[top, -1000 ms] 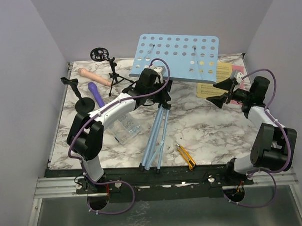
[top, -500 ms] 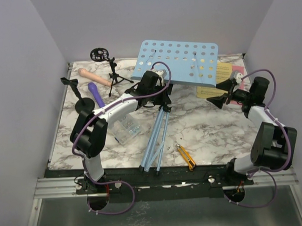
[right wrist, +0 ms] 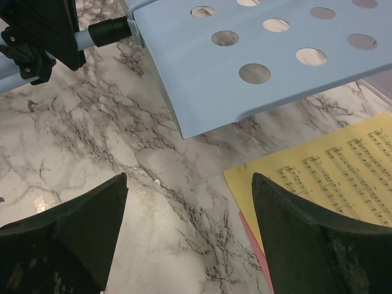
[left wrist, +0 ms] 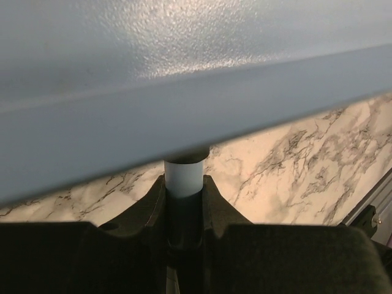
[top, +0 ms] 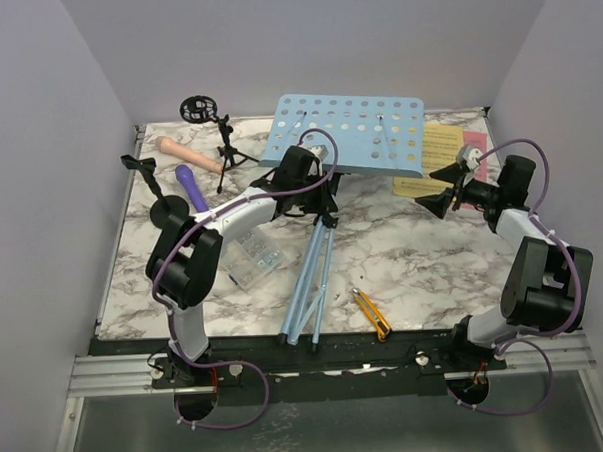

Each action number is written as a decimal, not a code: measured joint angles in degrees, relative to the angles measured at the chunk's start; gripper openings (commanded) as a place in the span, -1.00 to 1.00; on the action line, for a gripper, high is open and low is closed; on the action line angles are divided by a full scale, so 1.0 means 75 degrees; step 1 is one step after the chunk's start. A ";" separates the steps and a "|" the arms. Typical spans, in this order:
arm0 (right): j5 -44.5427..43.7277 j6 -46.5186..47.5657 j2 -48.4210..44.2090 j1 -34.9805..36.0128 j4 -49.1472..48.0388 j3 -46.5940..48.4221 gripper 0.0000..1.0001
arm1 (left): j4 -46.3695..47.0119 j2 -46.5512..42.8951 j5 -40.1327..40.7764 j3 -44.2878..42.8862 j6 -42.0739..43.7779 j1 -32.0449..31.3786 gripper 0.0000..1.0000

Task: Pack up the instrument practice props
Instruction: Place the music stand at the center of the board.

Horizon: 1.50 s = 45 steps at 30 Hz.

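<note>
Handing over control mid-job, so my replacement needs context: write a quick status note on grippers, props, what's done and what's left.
Left gripper: shut on the music rack pole, just under the plate.
Right gripper: open, empty, by the yellow page and pink page.
Beige microphone, purple microphone, ring-topped mic mount, round-base mic mount: far left.
Done: nothing packed. Left: all props; clear plastic case in view.
</note>
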<state>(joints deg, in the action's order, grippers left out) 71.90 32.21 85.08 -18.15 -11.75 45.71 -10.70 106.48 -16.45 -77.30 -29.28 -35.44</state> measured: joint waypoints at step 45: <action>-0.0064 -0.0093 0.0058 -0.0297 0.0166 0.0114 0.72 | -0.1227 0.2381 -0.0216 -0.1842 -0.0393 0.0242 -0.68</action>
<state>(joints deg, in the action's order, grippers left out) 71.42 31.51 85.52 -20.38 -10.50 46.57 -19.90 124.33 -18.06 -91.11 -32.23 -33.63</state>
